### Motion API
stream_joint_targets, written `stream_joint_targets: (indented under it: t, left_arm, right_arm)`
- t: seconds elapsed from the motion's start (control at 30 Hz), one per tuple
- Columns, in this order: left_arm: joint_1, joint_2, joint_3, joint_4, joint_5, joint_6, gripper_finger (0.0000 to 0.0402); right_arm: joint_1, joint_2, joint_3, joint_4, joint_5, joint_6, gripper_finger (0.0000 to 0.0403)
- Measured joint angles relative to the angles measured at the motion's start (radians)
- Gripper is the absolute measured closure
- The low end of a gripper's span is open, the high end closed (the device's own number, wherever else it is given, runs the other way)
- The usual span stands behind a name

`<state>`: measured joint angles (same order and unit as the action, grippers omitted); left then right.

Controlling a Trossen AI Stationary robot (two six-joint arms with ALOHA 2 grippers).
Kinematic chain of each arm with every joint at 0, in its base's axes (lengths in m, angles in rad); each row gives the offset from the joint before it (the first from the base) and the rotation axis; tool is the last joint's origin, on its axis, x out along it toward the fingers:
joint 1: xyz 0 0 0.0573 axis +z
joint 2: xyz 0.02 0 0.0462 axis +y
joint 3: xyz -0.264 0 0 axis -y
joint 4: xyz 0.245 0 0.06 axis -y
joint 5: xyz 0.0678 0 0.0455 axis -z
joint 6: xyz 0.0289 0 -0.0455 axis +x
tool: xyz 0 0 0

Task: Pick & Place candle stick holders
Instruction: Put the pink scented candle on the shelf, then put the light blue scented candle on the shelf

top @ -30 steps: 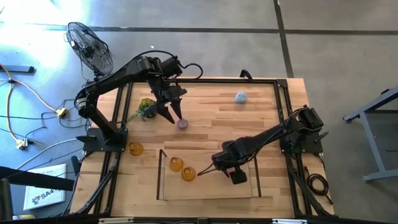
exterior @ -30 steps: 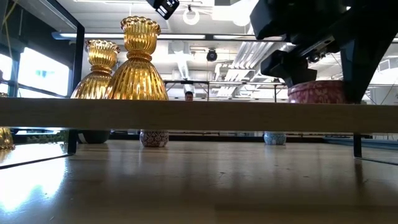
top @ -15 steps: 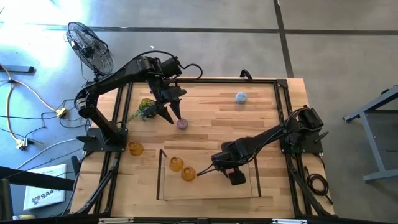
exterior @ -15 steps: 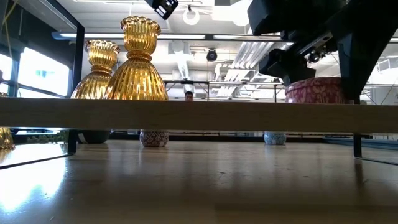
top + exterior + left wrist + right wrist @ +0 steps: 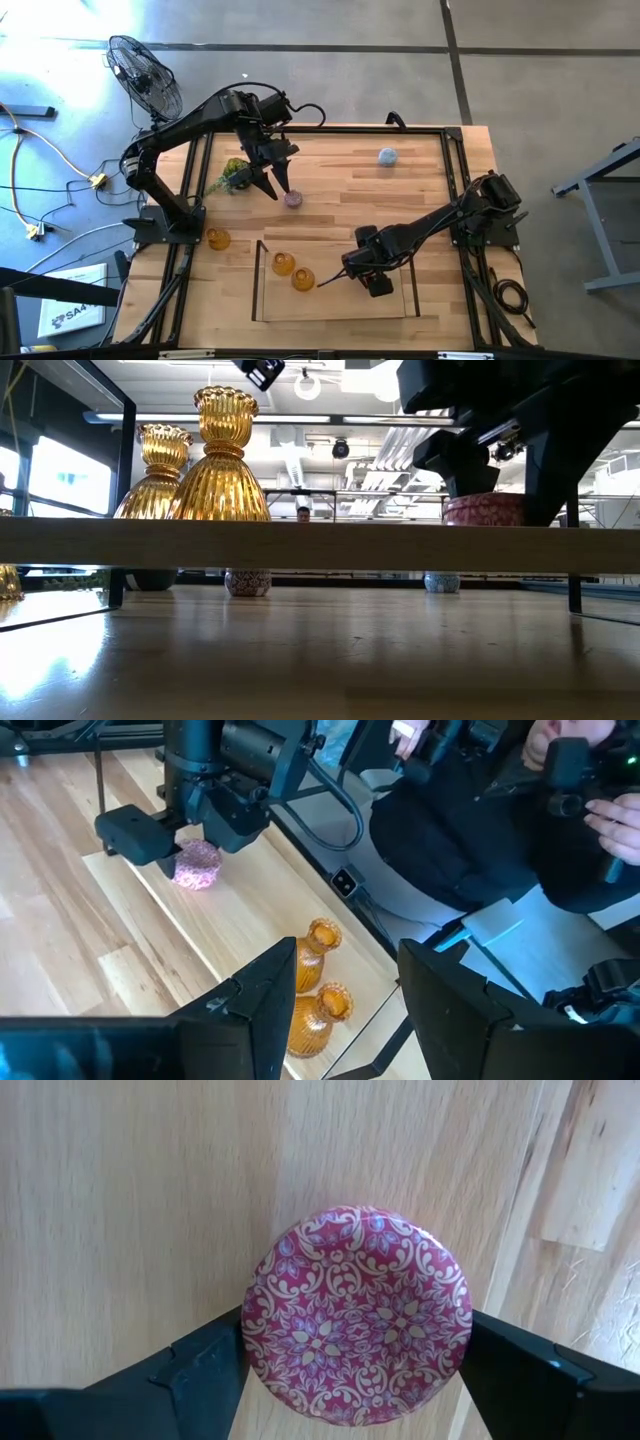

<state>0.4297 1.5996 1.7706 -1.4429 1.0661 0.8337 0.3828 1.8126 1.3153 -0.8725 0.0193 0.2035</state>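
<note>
My right gripper [image 5: 366, 272] is over the raised shelf, shut on the pink patterned holder [image 5: 355, 1315], which also shows in the left wrist view [image 5: 197, 866]. Two amber holders [image 5: 283, 263] [image 5: 303, 279] stand upright on the shelf's left part. My left gripper [image 5: 277, 186] is open and empty, just left of the purple holder [image 5: 293, 199] that stands on the table. A third amber holder [image 5: 218, 239] stands left of the shelf. The pale blue holder [image 5: 387, 156] stands at the far right. My right gripper pinches the pink holder's round wall [image 5: 262, 1342] between its two fingers [image 5: 205, 1370], one on each side. The fingers come from above, pointing down. The holder sits upright [image 5: 484, 510]; the shelf's near edge hides whether its foot is on the shelf top.
A green plant ball [image 5: 236, 173] lies by my left gripper at the table's left side. The raised shelf's near edge [image 5: 320, 545] runs across the low view. A fan [image 5: 145, 75] stands off the table's far left corner. A person [image 5: 520, 810] sits beyond the near edge.
My right gripper has carried the pink holder a little toward the table's left edge, still shut on it and with the holder upright.
</note>
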Motion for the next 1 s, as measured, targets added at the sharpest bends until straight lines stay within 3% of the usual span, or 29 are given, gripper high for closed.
stream_joint_targets:
  t: [0.23,0.4,0.73,1.0]
  left_arm:
    - [0.000,0.000,0.000,-0.004,0.002,0.000,0.0229]
    - [0.000,0.000,0.000,-0.004,0.000,0.004,0.0229]
    - [0.001,0.000,0.000,-0.004,-0.003,0.008,0.0229]
    - [0.002,0.000,0.000,-0.004,-0.004,0.008,0.0229]
  right_arm:
    - [0.000,0.000,0.000,-0.001,0.002,0.005,0.0083]
    - [0.016,-0.015,0.004,-0.016,0.064,-0.005,0.0083]
    - [0.062,-0.036,0.183,-0.079,0.096,-0.054,0.0083]
    - [0.037,-0.034,0.501,-0.457,0.364,-0.062,0.0083]
